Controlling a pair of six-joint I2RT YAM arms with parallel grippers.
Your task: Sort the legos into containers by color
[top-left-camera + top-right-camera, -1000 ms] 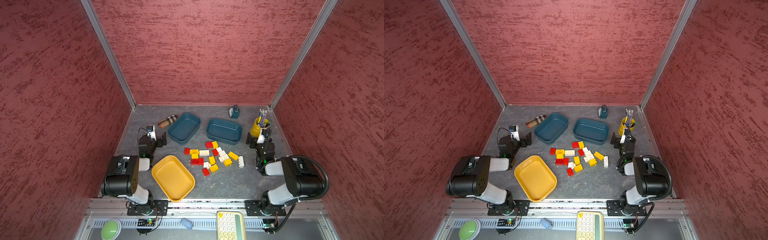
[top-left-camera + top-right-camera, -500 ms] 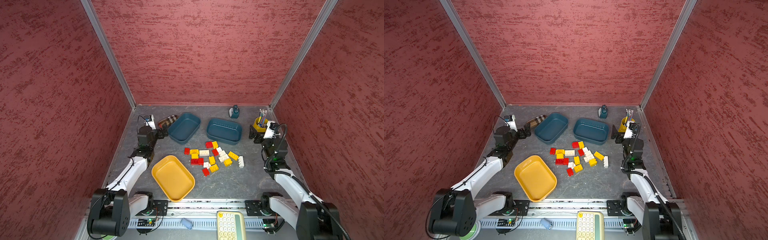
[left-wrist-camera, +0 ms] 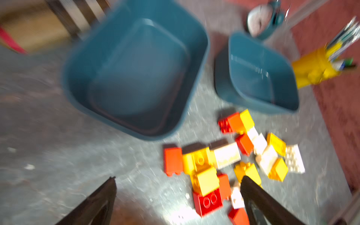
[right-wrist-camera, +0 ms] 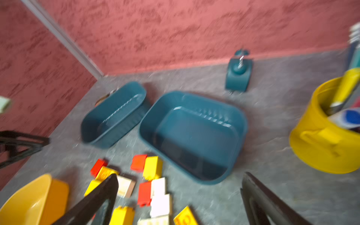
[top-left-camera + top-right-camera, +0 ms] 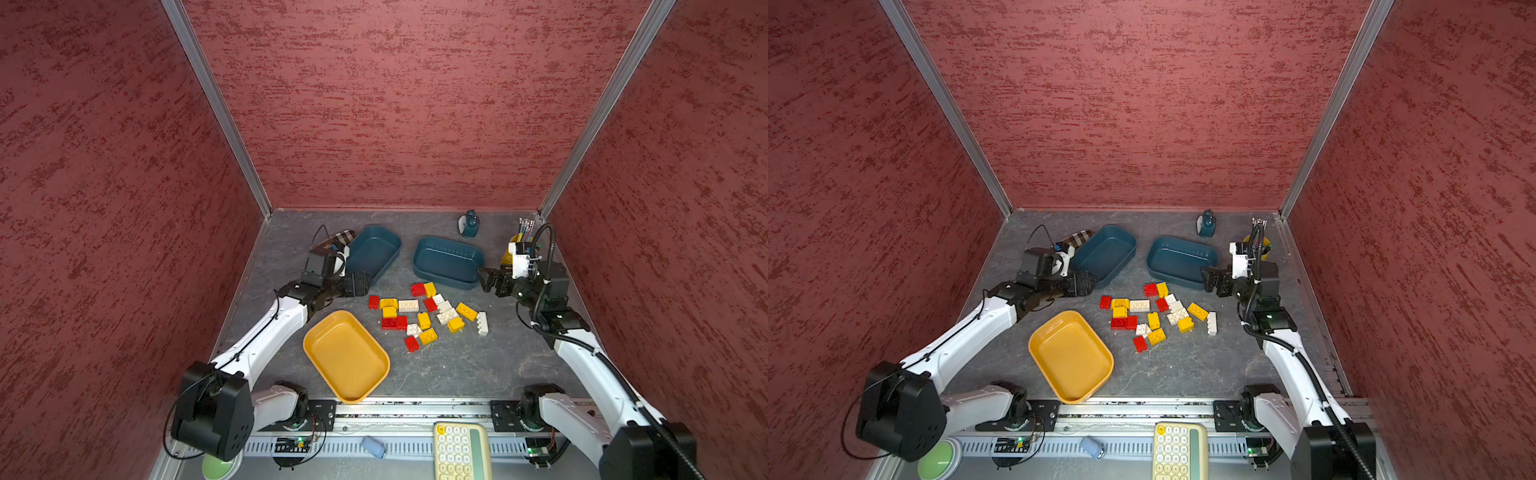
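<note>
Several red, yellow and white legos lie loose on the grey floor in the middle, seen in both top views. Beyond them stand two empty dark teal containers. An empty mustard-yellow container lies near the front left. My left gripper hangs open by the near corner of the left teal tray, just left of the bricks. My right gripper is open beside the right teal tray's near right corner. In the blurred wrist views, the left gripper and right gripper hold nothing.
A yellow cup with pens stands behind my right wrist in the back right corner. A small teal clock is at the back wall. A plaid case lies to the left of the left teal tray. A keypad rests on the front rail.
Both arms have unfolded from their tucked pose and stretched forward. Both open grippers have swung inward toward the bricks, the left from beside the plaid case, the right from the pen cup.
</note>
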